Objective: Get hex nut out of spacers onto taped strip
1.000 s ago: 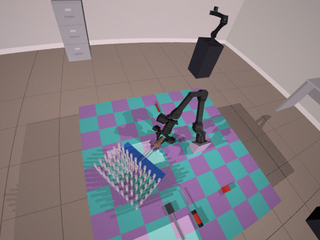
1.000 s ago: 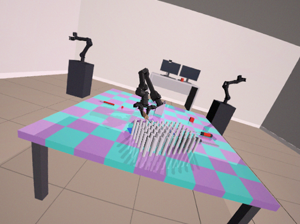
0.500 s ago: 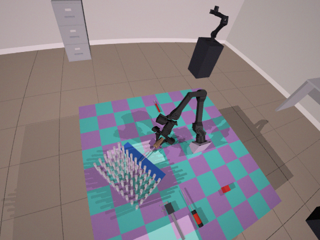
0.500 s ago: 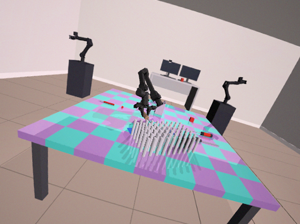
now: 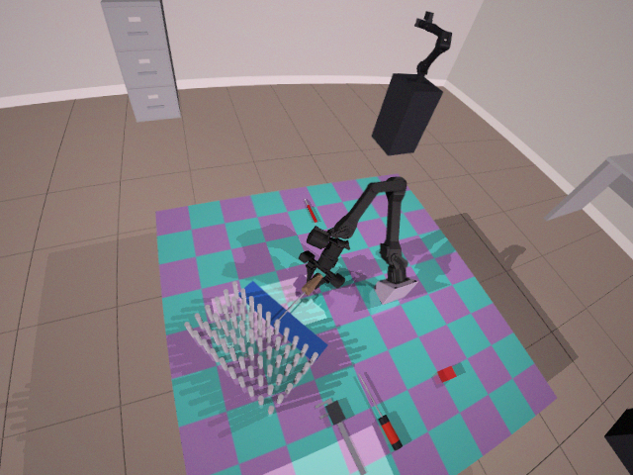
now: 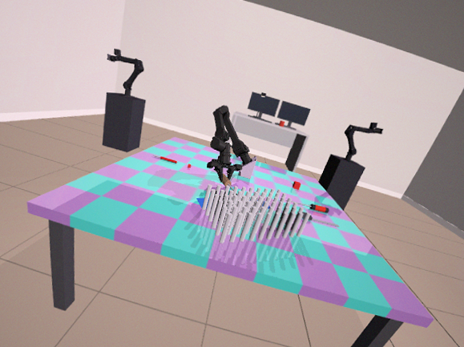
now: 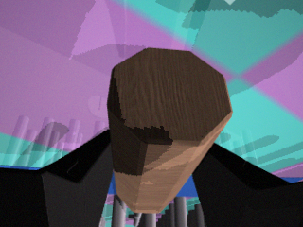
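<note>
My gripper (image 5: 315, 284) (image 6: 224, 178) is shut on the wooden handle (image 5: 312, 284) (image 6: 226, 180) (image 7: 170, 96) of a tool with a thin metal shaft (image 5: 293, 308). The shaft slants down over the blue taped strip (image 5: 313, 341) towards the front row of spacers; where its tip ends I cannot tell. The grey metal spacers (image 5: 270, 409) (image 6: 255, 227) stand upright in a dense field beyond the strip. The wrist view shows the handle's butt end large between the black fingers. I cannot make out the hex nut in any view.
A red and black handled tool (image 5: 390, 432) (image 6: 319, 208) and a grey tool with a dark block head (image 5: 335, 411) lie beside the field. A red block (image 5: 446, 373) (image 6: 296, 185) lies near the arm's base. A slim red tool (image 5: 311, 211) (image 6: 168, 159) lies on the field's other side.
</note>
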